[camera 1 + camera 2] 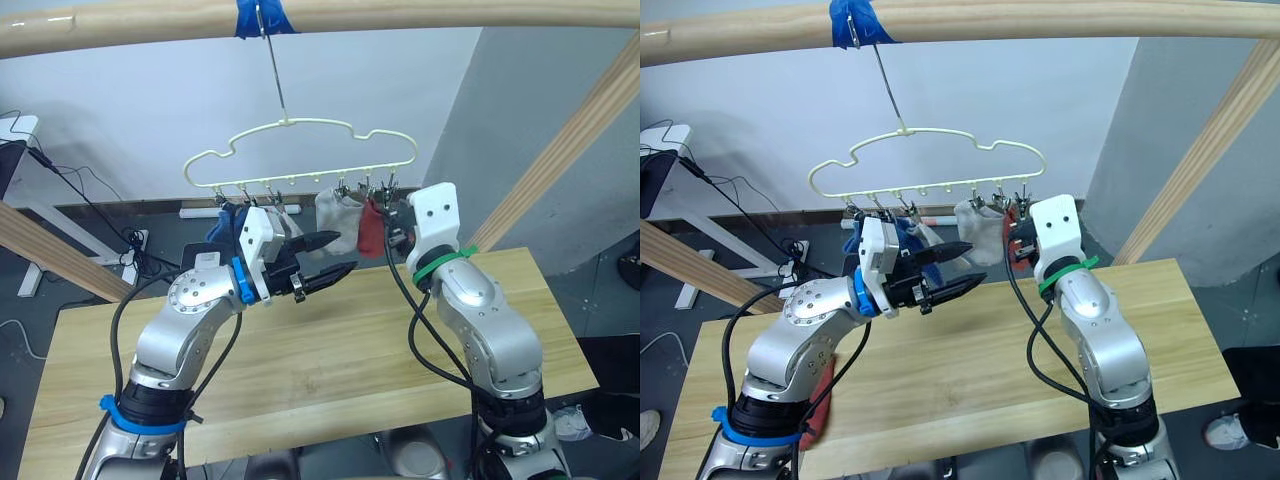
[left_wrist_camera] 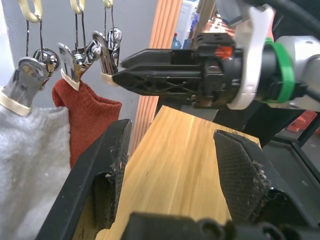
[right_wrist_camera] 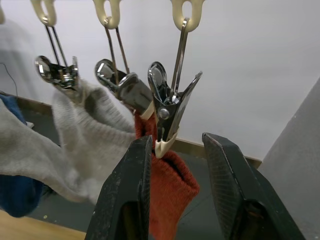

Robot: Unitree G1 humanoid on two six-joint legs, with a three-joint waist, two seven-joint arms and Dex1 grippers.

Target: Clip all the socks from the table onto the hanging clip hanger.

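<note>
Grippers raised to the clip hanger (image 1: 300, 160), both empty, at its right-hand end
Right gripper (image 3: 175, 150) is held up so its spread fingers bracket the last clip (image 3: 167, 107), which looks empty beside the clip pinching a rust-red sock (image 3: 167, 185), probably to squeeze it open for another sock. Left gripper (image 1: 335, 258) hovers open just left of it over the table (image 1: 320, 350), holding nothing. Grey sock (image 1: 338, 212) hangs next to the red one, with blue sock (image 1: 225, 225) and pale ones further left. Another rust-red sock (image 1: 820, 400) shows at the table's near left edge, partly hidden by the left arm
</note>
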